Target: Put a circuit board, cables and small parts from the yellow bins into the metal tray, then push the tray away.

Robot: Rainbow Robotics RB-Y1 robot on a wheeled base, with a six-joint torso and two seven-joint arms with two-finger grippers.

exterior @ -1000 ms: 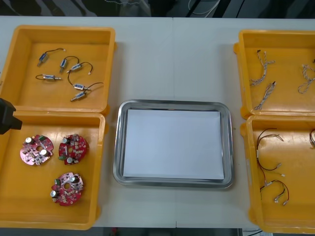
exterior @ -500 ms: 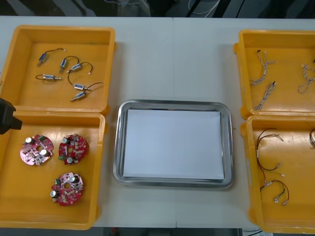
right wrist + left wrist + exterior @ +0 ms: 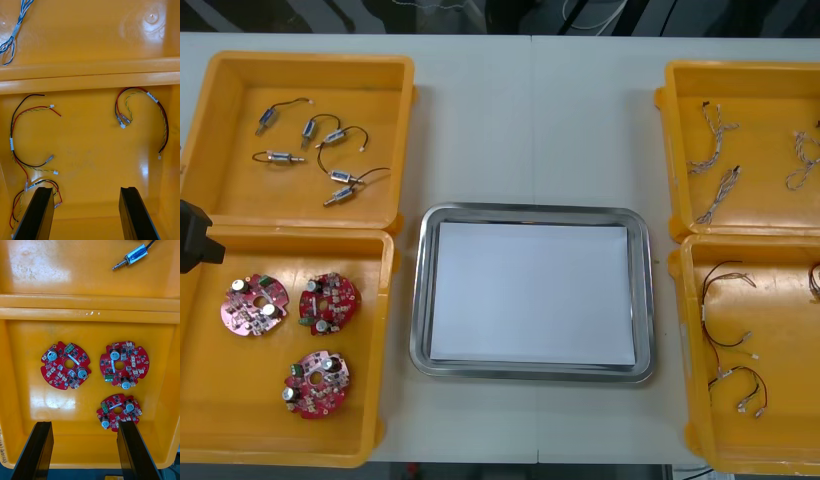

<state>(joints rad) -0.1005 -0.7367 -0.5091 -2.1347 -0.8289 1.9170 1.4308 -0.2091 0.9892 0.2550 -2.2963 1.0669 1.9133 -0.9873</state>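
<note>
Three round red circuit boards [image 3: 66, 365] lie flat on the glossy floor of a yellow bin [image 3: 90, 311] under our left gripper [image 3: 84, 425]. Its black fingers stand wide apart with nothing between them. The nearest board [image 3: 119, 411] sits just ahead of one fingertip, and the other two lie farther ahead, one roughly in line with each finger. Our right gripper [image 3: 86, 191] hangs just as open over the red and yellow cables [image 3: 140, 108], and one loop curls beside a fingertip. The metal tray [image 3: 420, 300], shiny at the rim and white inside, lies well apart from both grippers and holds nothing yet.

We judge the first pick to be a board. To do it well, we centre the fingers across the nearest one, descend straight and pinch its notched rim, keeping off the raised silver parts. The board looks thin and stiff, and the smooth plastic may let it slide. The cables look limp and springy.
</note>
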